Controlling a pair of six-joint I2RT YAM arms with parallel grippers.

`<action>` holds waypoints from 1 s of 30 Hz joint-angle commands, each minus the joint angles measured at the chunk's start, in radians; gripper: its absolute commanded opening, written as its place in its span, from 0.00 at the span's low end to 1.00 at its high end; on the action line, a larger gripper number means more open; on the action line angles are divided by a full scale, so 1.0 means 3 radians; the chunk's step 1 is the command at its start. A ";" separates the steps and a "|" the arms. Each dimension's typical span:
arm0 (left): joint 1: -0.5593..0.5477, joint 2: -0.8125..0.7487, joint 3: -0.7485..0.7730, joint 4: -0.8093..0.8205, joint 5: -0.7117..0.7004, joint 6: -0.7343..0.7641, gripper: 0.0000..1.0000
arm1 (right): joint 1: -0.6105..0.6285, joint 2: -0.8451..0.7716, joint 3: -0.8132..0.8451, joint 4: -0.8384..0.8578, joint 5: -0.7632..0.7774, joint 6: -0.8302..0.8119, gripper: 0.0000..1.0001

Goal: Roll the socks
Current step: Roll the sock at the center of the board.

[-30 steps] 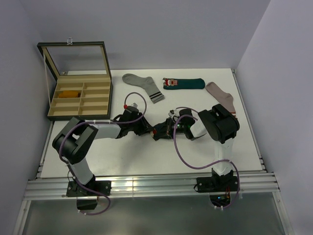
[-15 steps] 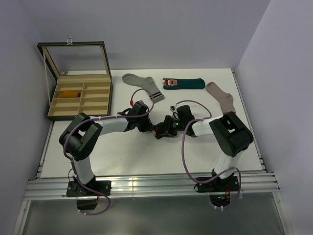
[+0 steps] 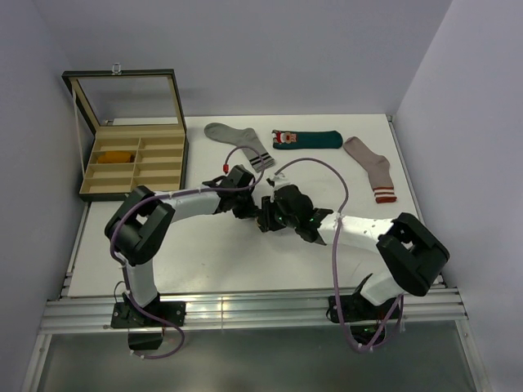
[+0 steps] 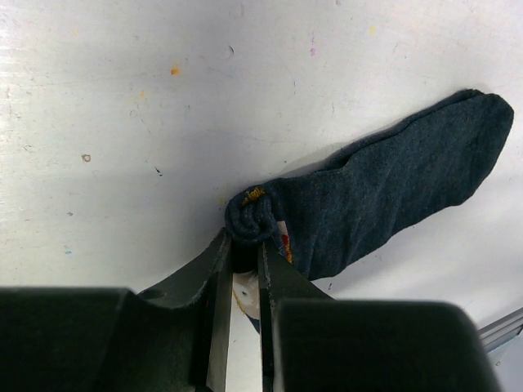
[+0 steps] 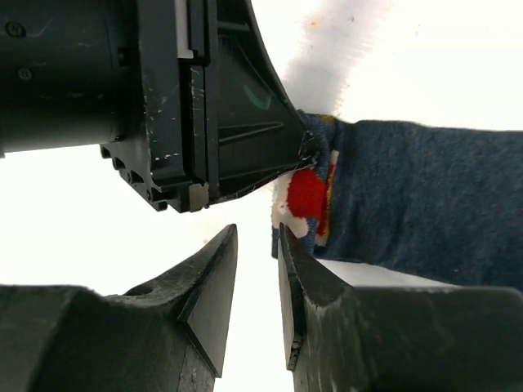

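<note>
The navy sock lies flat on the white table, its cuff end rolled into a small coil. My left gripper is shut on that coil. A red-and-white figure shows on the sock beside the roll. My right gripper stands open just beside the sock's edge, nothing between its fingers, facing the left gripper. From above, both grippers meet mid-table and hide most of the sock. The teal sock lies flat at the back. The mustard sock sits in the box.
An open compartment box with a raised glass lid stands at the back left. A grey striped sock lies left of the teal one. A pinkish-beige sock lies at the back right. The right arm's cable arcs over the table.
My right gripper let go of the sock and opened, and it rose a little. My left gripper closed on the rolled end and reached a little further right.
</note>
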 commanded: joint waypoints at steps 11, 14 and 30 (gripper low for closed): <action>-0.0041 0.0109 0.0042 -0.0302 -0.0083 0.0098 0.02 | 0.0197 0.0507 0.0295 -0.0099 0.0294 -0.0375 0.37; -0.0041 0.0134 0.0073 -0.0333 -0.0083 0.0088 0.02 | 0.0243 0.0599 0.0362 -0.0227 0.0319 -0.0416 0.37; 0.0081 -0.0050 -0.0080 -0.0364 -0.0191 -0.0019 0.03 | 0.0371 0.1095 0.0760 -0.1128 0.0908 -0.0237 0.40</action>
